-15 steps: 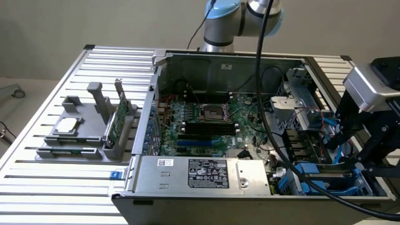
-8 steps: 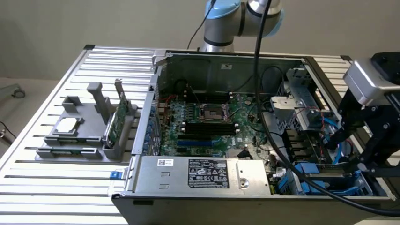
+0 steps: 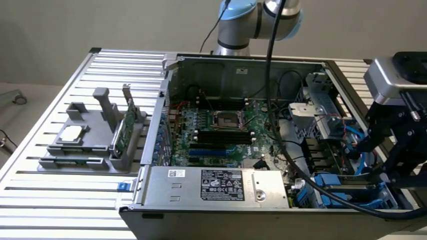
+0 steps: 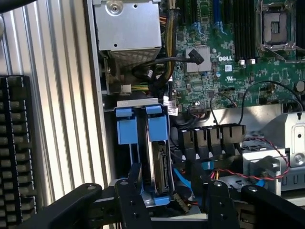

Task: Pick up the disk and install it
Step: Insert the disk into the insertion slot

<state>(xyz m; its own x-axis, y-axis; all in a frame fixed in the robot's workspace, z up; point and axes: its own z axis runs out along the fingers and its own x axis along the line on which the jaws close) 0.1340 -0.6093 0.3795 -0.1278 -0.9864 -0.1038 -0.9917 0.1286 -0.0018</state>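
Observation:
The disk (image 4: 160,160) stands on edge in the drive bay of the open computer case, its silver-grey metal side showing between blue carrier rails. A second blue carrier (image 4: 126,125) sits beside it. My gripper (image 4: 171,202) hovers just over the bay with its two black fingers (image 4: 129,193) spread apart, one on each side of the disk's near end, touching nothing that I can see. In the exterior view the gripper (image 3: 385,150) hangs over the case's front corner at that view's right, above the blue carriers (image 3: 331,181).
The case (image 3: 167,100) lies open on a slatted metal table (image 3: 67,200). A silver power supply (image 3: 213,185) and the motherboard (image 3: 220,130) lie inside it. A grey holder (image 3: 87,150) on the exterior view's left carries a green card (image 3: 127,122) and a square chip (image 3: 72,132). Black cables (image 3: 313,175) cross near the bay.

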